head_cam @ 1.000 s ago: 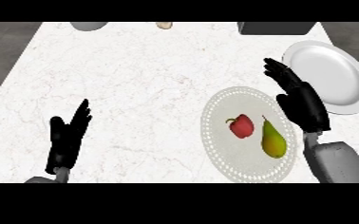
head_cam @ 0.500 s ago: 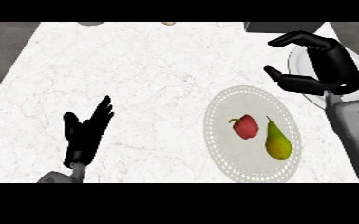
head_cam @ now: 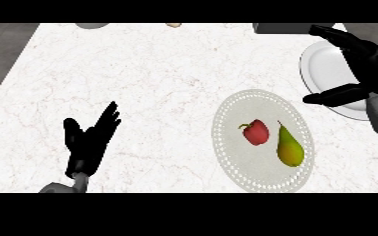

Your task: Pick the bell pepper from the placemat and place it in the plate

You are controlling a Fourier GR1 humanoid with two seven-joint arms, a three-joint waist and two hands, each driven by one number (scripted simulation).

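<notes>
A red bell pepper (head_cam: pixel 256 132) lies on the round pale placemat (head_cam: pixel 235 156) right of centre, with a green-yellow pear (head_cam: pixel 289 147) beside it on the right. The white plate (head_cam: pixel 322 71) sits at the right edge, just behind the placemat. My right hand (head_cam: pixel 354 55) hovers over the plate, open, fingers spread and thumb pointing left, well apart from the pepper. My left hand (head_cam: pixel 90 141) rests open at the lower left, fingers up, holding nothing.
Along the counter's far edge a grey object (head_cam: pixel 91 25) shows at the left, a small tan object (head_cam: pixel 174 25) near the middle and a dark grey box (head_cam: pixel 284 27) at the right. White marble counter (head_cam: pixel 148 80) spreads between the hands.
My right hand has moved up and away from the placemat to above the plate, opening wide. The view has barely shifted, and the left hand has tilted a little to the right.
</notes>
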